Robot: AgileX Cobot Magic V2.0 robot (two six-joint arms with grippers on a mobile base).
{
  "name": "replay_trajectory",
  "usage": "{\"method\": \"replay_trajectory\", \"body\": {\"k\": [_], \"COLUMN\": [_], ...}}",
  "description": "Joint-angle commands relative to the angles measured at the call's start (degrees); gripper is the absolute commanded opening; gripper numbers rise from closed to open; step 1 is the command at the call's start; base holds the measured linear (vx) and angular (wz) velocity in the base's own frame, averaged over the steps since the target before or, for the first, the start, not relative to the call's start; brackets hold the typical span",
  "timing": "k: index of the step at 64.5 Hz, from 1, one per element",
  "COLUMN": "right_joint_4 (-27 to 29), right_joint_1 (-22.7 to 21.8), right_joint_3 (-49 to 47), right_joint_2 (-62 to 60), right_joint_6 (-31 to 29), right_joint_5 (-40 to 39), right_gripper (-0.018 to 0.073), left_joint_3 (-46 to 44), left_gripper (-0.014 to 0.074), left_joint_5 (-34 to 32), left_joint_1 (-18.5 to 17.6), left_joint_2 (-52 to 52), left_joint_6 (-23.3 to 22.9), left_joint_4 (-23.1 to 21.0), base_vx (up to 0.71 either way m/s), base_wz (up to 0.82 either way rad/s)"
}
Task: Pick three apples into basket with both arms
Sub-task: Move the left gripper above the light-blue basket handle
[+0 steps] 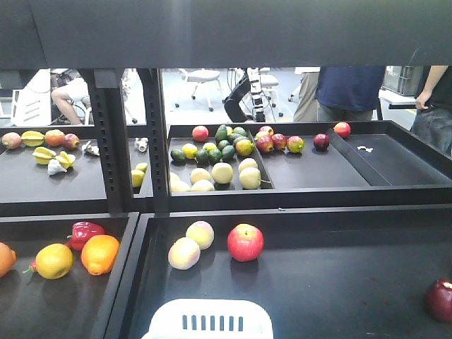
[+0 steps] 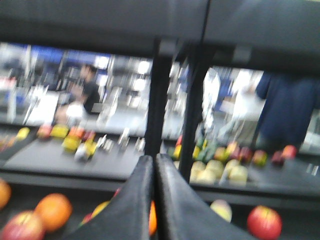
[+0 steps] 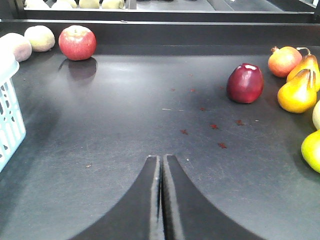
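Observation:
A red apple (image 1: 245, 242) with a yellow blush stands on the near black tray, behind the pale basket (image 1: 210, 319) at the bottom edge; the same apple (image 3: 77, 42) shows far left in the right wrist view. A dark red apple (image 1: 441, 299) lies at the tray's right edge, and this dark red apple (image 3: 245, 83) shows ahead and right of my right gripper (image 3: 161, 159), which is shut and empty above the tray floor. In the blurred left wrist view my left gripper (image 2: 154, 159) is shut and empty, with a red apple (image 2: 263, 222) to its lower right and another (image 2: 22, 227) at lower left.
Two pale peaches (image 1: 192, 244) lie left of the blushed apple. Oranges (image 1: 99, 253), a lemon and a red pepper (image 1: 85, 232) fill the left tray. Pears (image 3: 297, 89) and a pomegranate (image 3: 283, 60) sit at the right. A back shelf holds mixed fruit (image 1: 226, 152). Black posts (image 1: 152, 141) divide the trays.

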Motion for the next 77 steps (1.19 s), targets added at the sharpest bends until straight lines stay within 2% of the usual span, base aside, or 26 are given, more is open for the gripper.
{"method": "replay_trajectory", "body": {"k": [1,5,10,18,21,25,29,33,37,43,48,53,58,67,77], "right_joint_4": [-0.21,-0.21,-0.21,-0.21,-0.21,-0.21,-0.21,-0.21,-0.21,-0.21,-0.21,-0.21,-0.21,-0.21,-0.21], "right_joint_1": [-0.20,-0.20,-0.20,-0.20,-0.20,-0.20,-0.20,-0.20,-0.20,-0.20,-0.20,-0.20,-0.20,-0.20,-0.20], "right_joint_3": [-0.07,-0.07,-0.07,-0.07,-0.07,-0.07,-0.07,-0.07,-0.07,-0.07,-0.07,-0.07,-0.07,-0.07,-0.07], "right_joint_2": [-0.08,-0.08,-0.08,-0.08,-0.08,-0.08,-0.08,-0.08,-0.08,-0.08,-0.08,-0.08,-0.08,-0.08,-0.08], "right_joint_6": [-0.02,-0.02,-0.02,-0.02,-0.02,-0.02,-0.02,-0.02,-0.02,-0.02,-0.02,-0.02,-0.02,-0.02,-0.02], "right_joint_5": [-4.06,-4.16,-4.26,-4.20,-4.20,-4.20,-4.20,-4.14,-4.14,-4.14,-4.14,-4.14,-4.07,-4.07,-4.07], "right_gripper": [-0.0001,-0.0001,-0.0001,-0.0001,-0.0001,-0.0001,-0.0001,-0.0001,-0.0001,-0.0001,-0.0001,-0.0001,-0.0001,-0.0001,-0.0001], "left_joint_3": [-9.86,-14.24,-20.35,-28.06,-30.17,-32.20,-33.61,-34.10,-34.10,-34.10,-34.10,-34.10,-34.10,-34.10,-34.10], "left_gripper": [-0.0008,-0.0008,-0.0008,-0.0008,-0.0008,-0.0008,-0.0008,-0.0008,-0.0008,-0.0008,-0.0006,-0.0003,0.0007,0.0055,0.0203], "left_joint_5": [6.06,10.64,16.99,27.98,30.66,33.09,34.21,35.55,38.04,43.71,47.41,49.55,50.24,50.37,50.37], "left_joint_1": [-0.34,-0.34,-0.34,-0.34,-0.34,-0.34,-0.34,-0.34,-0.34,-0.34,-0.34,-0.34,-0.34,-0.34,-0.34], "left_joint_2": [6.62,10.58,15.59,23.75,26.62,30.02,32.31,34.74,36.83,40.01,42.69,44.59,45.86,46.50,46.50], "left_joint_6": [0.07,1.15,6.46,22.87,29.54,35.33,39.32,43.86,49.80,59.11,66.87,72.51,76.06,76.61,76.61], "left_joint_4": [0.68,-0.07,-2.36,-9.13,-13.61,-20.04,-26.88,-35.90,-43.38,-49.54,-52.83,-55.24,-57.43,-58.21,-58.35], "base_vx": [0.00,0.00,0.00,0.00,0.00,0.00,0.00,0.00,0.00,0.00,0.00,0.00,0.00,0.00,0.00], "base_wz": [0.00,0.00,0.00,0.00,0.00,0.00,0.00,0.00,0.00,0.00,0.00,0.00,0.00,0.00,0.00]}}
